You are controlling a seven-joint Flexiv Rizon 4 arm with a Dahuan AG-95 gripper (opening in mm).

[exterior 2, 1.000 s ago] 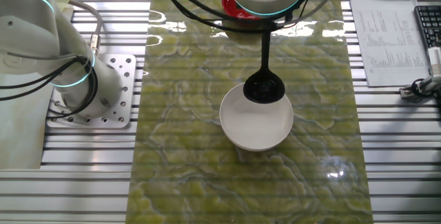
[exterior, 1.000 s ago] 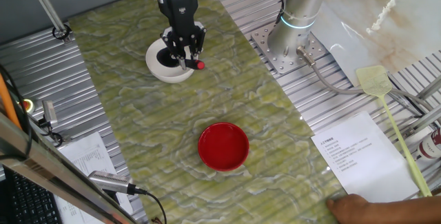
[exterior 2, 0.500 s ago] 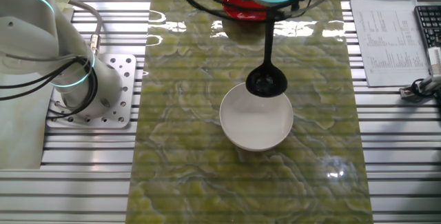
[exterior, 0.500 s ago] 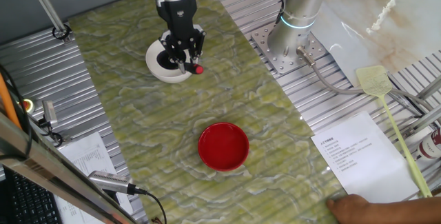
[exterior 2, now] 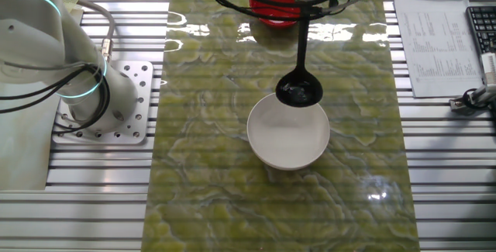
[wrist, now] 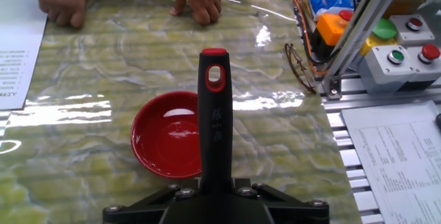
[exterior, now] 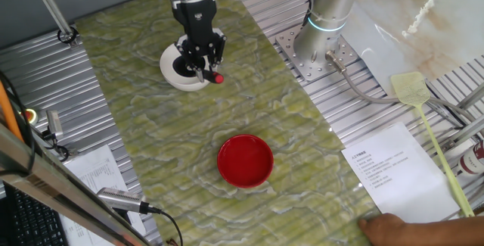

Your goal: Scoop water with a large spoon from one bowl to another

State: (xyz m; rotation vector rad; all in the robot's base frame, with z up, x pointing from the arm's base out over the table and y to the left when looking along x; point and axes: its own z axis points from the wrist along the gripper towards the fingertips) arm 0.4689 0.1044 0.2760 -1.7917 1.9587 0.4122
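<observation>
Jaws were found clamped on the handle of the large spoon [exterior: 198,67], which was held by the gripper [exterior: 201,57] with the scoop end down. In one fixed view, the gripper was positioned over the white bowl [exterior: 172,77], and the red tip of the handle projected toward 4 o'clock, just past the bowl's rim. In the other fixed view, the black scoop [exterior 2: 299,91] was seen at the 12 o'clock edge of the white bowl [exterior 2: 287,136], overlapping its rim; whether it touched the bowl could not be determined. The handle ran from the scoop toward 12 o'clock, up to the arm.

The red bowl [exterior: 245,160] was located well apart from the white bowl, at about 5 o'clock from it on the green marbled table [exterior: 302,140]. In the hand view, the handle [wrist: 214,114] was centred, and the red bowl [wrist: 165,141] lay behind it toward 9 o'clock.
</observation>
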